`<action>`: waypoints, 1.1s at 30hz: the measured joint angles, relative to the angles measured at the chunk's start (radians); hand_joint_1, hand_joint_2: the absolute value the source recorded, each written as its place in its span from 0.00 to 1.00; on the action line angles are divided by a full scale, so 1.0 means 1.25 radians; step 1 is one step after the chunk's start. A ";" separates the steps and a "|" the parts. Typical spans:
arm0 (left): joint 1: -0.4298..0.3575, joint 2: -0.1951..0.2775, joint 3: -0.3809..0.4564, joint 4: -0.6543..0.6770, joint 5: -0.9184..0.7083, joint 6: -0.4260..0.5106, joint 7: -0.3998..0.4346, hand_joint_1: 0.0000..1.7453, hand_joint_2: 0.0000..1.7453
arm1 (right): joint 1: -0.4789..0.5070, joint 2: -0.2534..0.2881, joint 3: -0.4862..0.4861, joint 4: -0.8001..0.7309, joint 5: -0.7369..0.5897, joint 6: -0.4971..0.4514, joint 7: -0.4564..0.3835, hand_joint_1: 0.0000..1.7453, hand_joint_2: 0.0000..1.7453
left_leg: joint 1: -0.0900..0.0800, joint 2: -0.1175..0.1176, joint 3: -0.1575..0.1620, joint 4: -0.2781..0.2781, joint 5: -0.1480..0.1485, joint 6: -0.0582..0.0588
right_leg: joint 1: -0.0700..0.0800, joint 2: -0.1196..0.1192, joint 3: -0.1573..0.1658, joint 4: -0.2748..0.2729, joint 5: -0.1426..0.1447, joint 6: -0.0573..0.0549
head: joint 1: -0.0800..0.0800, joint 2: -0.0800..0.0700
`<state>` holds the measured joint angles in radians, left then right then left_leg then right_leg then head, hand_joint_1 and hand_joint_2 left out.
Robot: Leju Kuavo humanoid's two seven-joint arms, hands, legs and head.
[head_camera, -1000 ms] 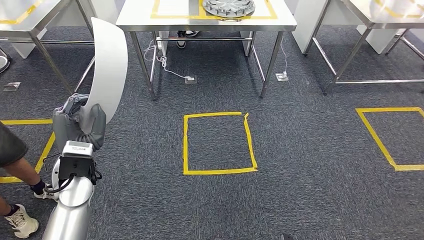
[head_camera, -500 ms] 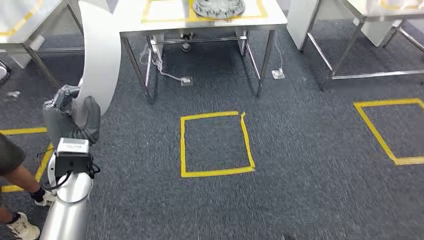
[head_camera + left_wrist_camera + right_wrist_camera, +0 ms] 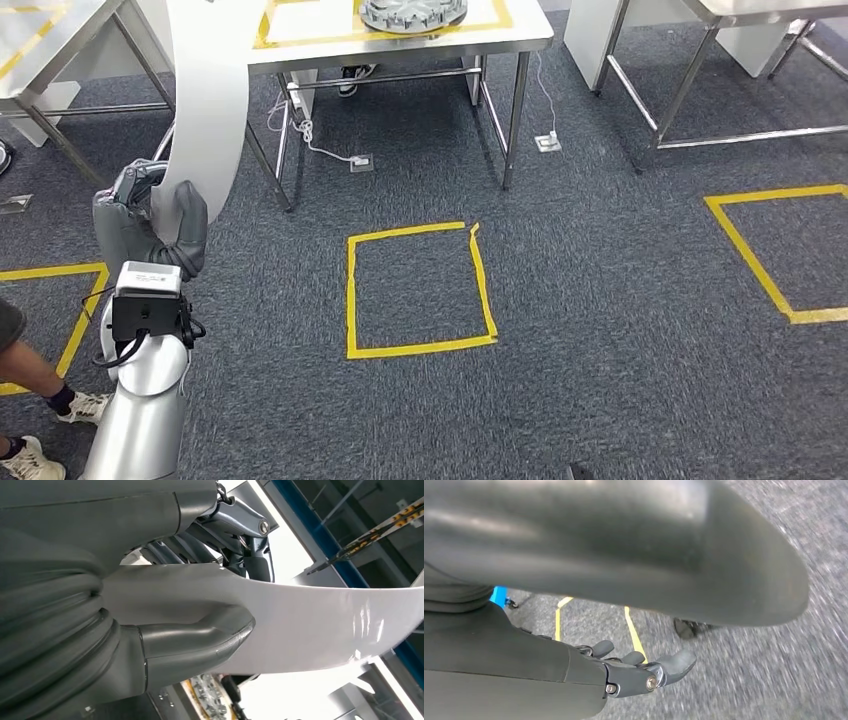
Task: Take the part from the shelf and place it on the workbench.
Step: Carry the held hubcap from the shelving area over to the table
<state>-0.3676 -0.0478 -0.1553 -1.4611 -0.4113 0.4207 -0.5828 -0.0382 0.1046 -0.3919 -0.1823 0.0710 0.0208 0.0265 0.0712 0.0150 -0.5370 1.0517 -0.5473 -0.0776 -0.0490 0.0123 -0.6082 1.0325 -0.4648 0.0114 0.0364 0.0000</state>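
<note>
You have the part in hand: the left robot hand (image 3: 150, 225) is clamped on one long, curved white panel (image 3: 205, 100), thumb pressed on one face and fingers (image 3: 245, 555) behind the other, and the panel stands upright above that hand, its upper end crossing in front of the near-left corner of the steel desk (image 3: 520, 35). Judging from this, the pickup from the shelf is done and what remains is the approach to the desk and the set-down on it. The right robot hand (image 3: 639, 672) hangs over the carpet holding nothing, fingers loosely curled but apart. On the desk sits one round grey metal casting (image 3: 412, 12) inside a yellow tape outline. Between you and the desk lies one full yellow tape square (image 3: 418, 290) on the carpet. A person's shoe (image 3: 85, 405) shows beside your left arm.
</note>
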 joint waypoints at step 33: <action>-0.018 0.009 -0.027 0.021 0.029 0.004 -0.006 1.00 1.00 | 0.000 0.003 -0.021 0.000 -0.012 -0.024 0.026 0.00 0.00 | -0.053 -0.012 -0.060 0.044 0.015 0.044 | 0.033 -0.007 0.018 -0.020 0.006 -0.028 | 0.002 0.000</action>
<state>-0.3900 -0.0362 -0.1888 -1.4350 -0.3754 0.4262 -0.5900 -0.0380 0.1088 -0.4176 -0.1823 0.0563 -0.0090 0.0586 0.0047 -0.0001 -0.6121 1.1071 -0.5283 -0.0229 -0.0073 0.0034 -0.5863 1.0071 -0.4577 -0.0233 0.0395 0.0000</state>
